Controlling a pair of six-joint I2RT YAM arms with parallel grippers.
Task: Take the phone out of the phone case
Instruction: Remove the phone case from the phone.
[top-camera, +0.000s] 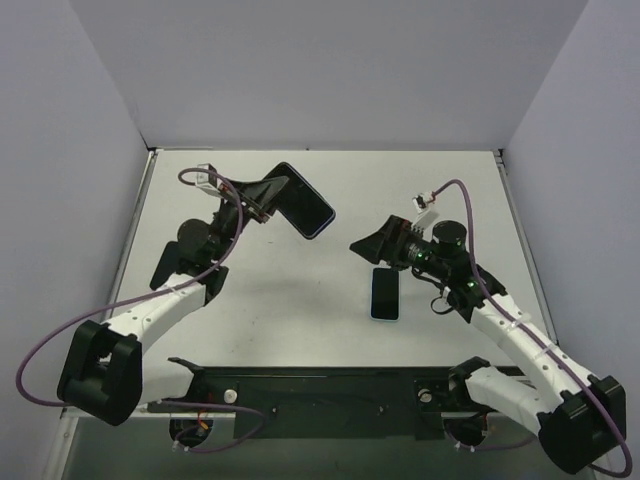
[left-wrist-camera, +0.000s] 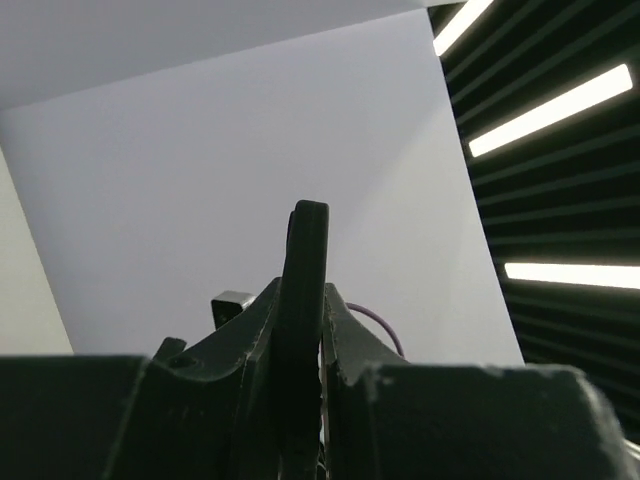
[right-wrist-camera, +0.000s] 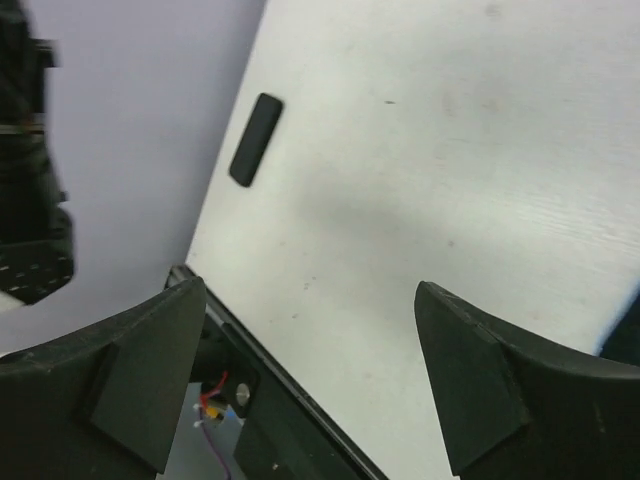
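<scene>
My left gripper (top-camera: 268, 197) is raised over the far left of the table and shut on the end of a dark flat slab with a bluish rim, which looks like the phone case (top-camera: 303, 200). In the left wrist view the case (left-wrist-camera: 306, 260) stands edge-on between the closed jaws of the left gripper (left-wrist-camera: 305, 310). A black phone (top-camera: 385, 295) with a light-blue rim lies flat on the white table (top-camera: 300, 300). My right gripper (top-camera: 366, 246) hovers high above the phone's far end, open and empty. In the right wrist view the right gripper (right-wrist-camera: 310, 300) frames bare table.
Pale grey walls close in the table at the back and sides. A black rail (top-camera: 320, 385) carrying the arm bases runs along the near edge and also shows in the right wrist view (right-wrist-camera: 290, 420). A small dark oblong (right-wrist-camera: 256, 152) lies near the table's left edge.
</scene>
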